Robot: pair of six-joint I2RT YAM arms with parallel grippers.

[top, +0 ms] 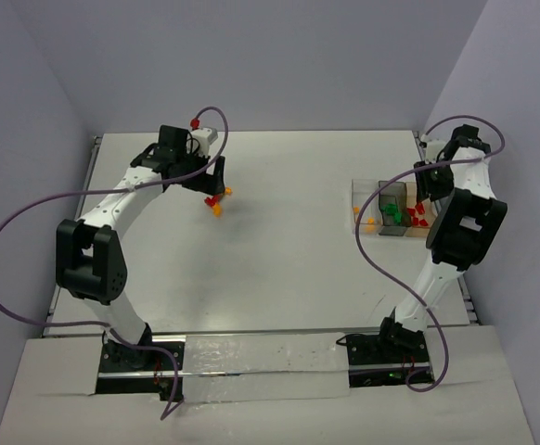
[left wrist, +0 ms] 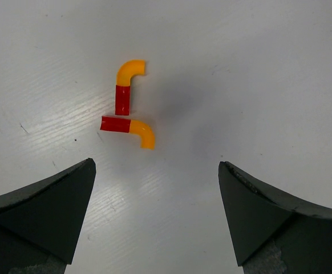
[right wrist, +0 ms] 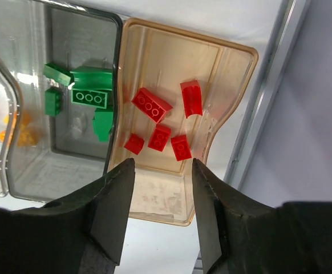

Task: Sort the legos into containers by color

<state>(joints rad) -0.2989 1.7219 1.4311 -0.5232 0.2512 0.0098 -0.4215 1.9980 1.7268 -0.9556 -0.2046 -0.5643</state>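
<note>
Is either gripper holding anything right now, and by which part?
Nothing is held. The left gripper stands open above two red-and-yellow legos on the table; the right gripper hangs open and empty over the tan bin.

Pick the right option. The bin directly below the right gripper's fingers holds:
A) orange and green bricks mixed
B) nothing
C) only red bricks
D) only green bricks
C: in the right wrist view, the tan-tinted bin below the right gripper holds only red bricks. The green bricks lie in the neighbouring bin.
</note>
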